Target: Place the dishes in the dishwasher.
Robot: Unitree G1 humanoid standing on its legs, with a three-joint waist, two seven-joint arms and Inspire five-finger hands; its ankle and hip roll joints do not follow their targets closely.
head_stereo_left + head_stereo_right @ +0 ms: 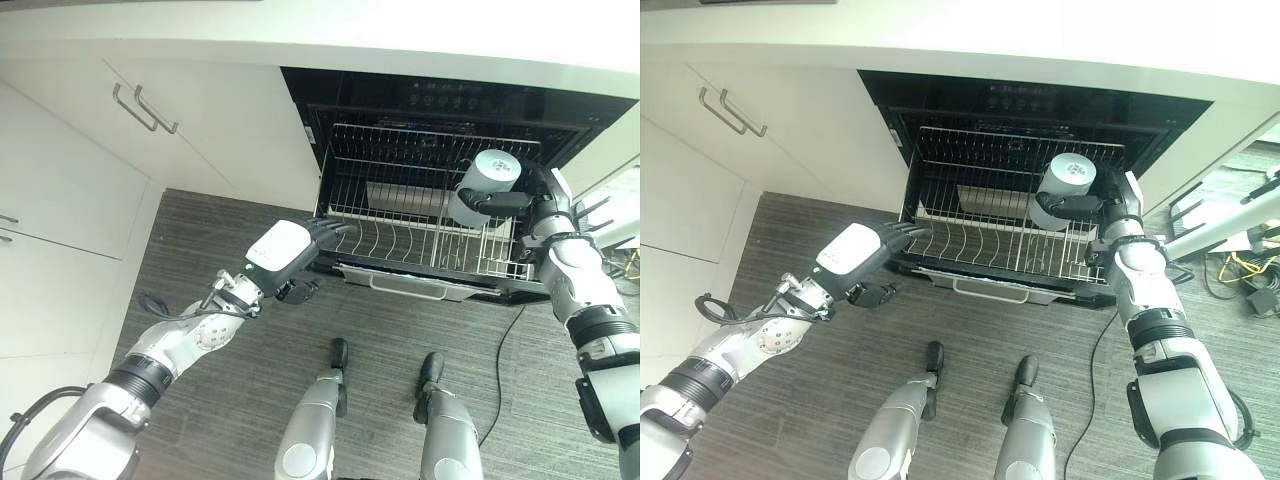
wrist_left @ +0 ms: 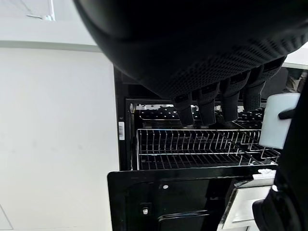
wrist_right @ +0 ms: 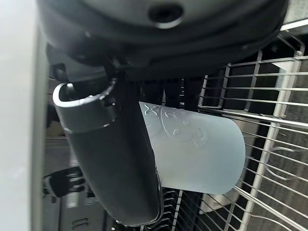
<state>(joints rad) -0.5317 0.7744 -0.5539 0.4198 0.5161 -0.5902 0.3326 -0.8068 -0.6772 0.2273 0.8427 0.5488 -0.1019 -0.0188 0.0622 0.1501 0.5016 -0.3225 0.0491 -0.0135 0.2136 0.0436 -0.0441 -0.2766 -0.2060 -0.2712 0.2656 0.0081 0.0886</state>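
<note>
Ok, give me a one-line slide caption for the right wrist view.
Right hand holding a pale cup on its side above the dishwasher's wire rack.

One pale frosted plastic cup (image 1: 487,185). One pulled-out wire dish rack (image 1: 400,240). One open black dishwasher (image 1: 440,110). Two metal bar handles (image 1: 145,108) on white cabinet (image 1: 210,120).

We see a pale, frosted cup (image 1: 1064,187) tilted on its side above the wire rack (image 1: 990,235). The rack is pulled out of the open dishwasher (image 1: 1030,110).
</note>
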